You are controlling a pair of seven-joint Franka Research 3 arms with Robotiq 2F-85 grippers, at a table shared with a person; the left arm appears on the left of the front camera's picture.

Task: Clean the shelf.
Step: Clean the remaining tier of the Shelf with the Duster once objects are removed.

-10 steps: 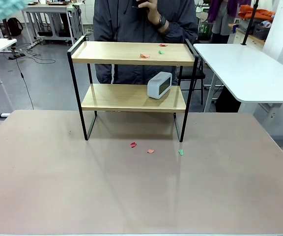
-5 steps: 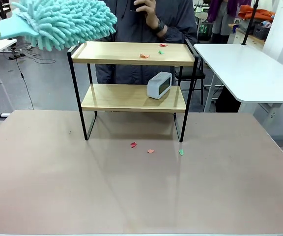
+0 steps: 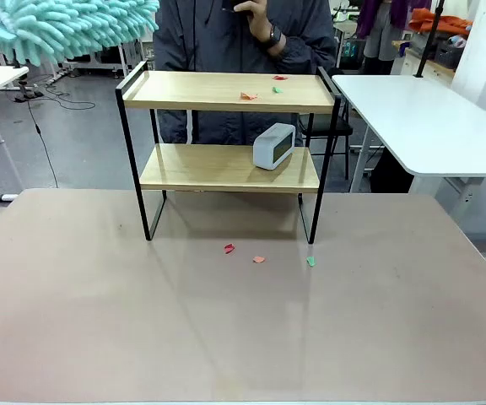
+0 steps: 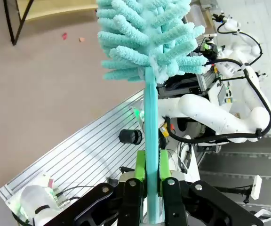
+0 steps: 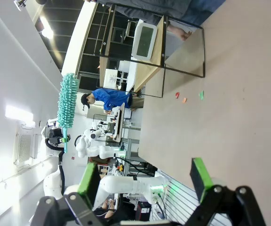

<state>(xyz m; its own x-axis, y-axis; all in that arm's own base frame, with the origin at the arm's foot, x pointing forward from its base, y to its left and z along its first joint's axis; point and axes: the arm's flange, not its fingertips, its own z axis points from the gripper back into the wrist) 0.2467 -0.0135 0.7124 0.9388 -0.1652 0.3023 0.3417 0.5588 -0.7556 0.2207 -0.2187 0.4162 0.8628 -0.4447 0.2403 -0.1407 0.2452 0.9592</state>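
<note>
Wooden two-tier shelf (image 3: 201, 169), two light boards in a thin black metal frame: upper middle of the front view, at the far edge of the brown table (image 3: 226, 337). Red, orange and green paper scraps (image 3: 249, 96): right half of the top board (image 3: 184, 89), presumably the dirt to clear; more lie on the table before the right legs. White rounded clock (image 3: 273, 145): right end of the lower board (image 3: 184, 173), likely an obstacle there. Teal microfibre duster (image 3: 66, 25), fluffy head on a flat teal plastic handle: upper left of the front view, raised above and left of the shelf, seemingly poised to come down onto the top board. Left gripper (image 4: 148, 165): clenched low on the handle, green pads either side, leaving the whole head free to sweep. Right gripper (image 5: 144, 176): jaws spread wide, grasping nothing, hanging over the table.
</note>
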